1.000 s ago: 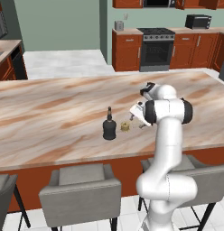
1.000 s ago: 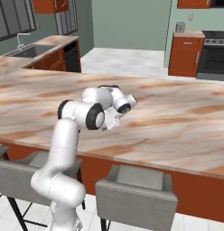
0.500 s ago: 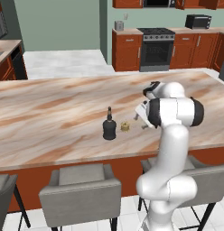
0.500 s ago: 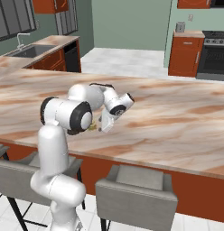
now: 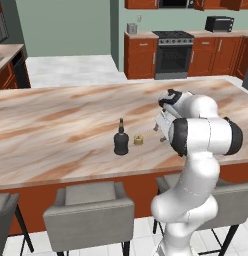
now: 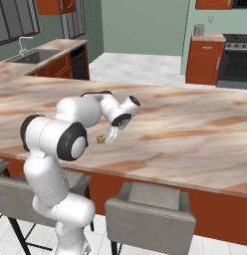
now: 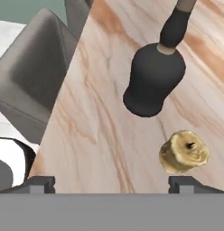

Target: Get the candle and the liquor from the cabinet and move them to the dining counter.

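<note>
The dining counter has a beige top veined in brown over a red-brown base. On it, the liquor is a black bottle with a brownish cap. Just beside the bottle, the candle is yellowish gold. Below the counter's edge, the stools are grey.

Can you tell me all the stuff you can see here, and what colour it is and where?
bottle: 1, black, upright on the counter
candle: 1, yellowish, on the counter beside the bottle
counter: 1, beige-brown marble, across the middle
chairs: several, grey, at the counter's near side
stove: 1, black and silver, at the back wall
toaster oven: 1, black, on the back worktop
sink: 1, on the far left worktop
arm: 1, white
hand: 1, open, holding nothing, near the candle
</note>
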You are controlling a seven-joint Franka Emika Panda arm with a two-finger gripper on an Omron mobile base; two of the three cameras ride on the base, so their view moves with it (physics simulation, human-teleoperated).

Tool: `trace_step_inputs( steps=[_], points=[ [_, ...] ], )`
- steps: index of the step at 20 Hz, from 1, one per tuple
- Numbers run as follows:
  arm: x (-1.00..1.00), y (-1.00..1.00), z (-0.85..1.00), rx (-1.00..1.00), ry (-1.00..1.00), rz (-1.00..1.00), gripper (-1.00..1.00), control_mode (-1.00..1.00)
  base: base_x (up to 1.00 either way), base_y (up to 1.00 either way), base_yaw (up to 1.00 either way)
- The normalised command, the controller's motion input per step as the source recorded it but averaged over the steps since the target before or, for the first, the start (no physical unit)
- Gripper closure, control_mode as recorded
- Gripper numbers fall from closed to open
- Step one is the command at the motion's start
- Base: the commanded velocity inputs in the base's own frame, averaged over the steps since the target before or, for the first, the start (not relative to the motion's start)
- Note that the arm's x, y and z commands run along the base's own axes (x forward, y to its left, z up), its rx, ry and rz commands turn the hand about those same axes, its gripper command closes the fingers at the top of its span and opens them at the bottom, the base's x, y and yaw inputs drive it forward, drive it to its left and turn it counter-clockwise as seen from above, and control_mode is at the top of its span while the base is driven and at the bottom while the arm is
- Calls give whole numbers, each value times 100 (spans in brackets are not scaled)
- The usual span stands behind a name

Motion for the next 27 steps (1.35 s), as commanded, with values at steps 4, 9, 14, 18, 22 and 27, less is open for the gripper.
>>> trace_step_inputs(
  steps=[4, 9, 14, 18, 22, 27],
  points=[
    [-52, -1, 25, 0, 0, -39, -100, -100, 0, 0, 0],
    [-45, 0, 25, 0, 3, -48, -100, -100, 0, 0, 0],
    [-40, 0, 28, 0, 6, -47, -100, -100, 0, 0, 0],
    [-41, 0, 32, 0, 4, -42, -100, -100, 0, 0, 0],
    [-48, 0, 26, 0, 1, -45, -100, -100, 0, 0, 0],
    [-55, 0, 22, 3, 0, -47, -100, -100, 0, 0, 0]
  ],
)
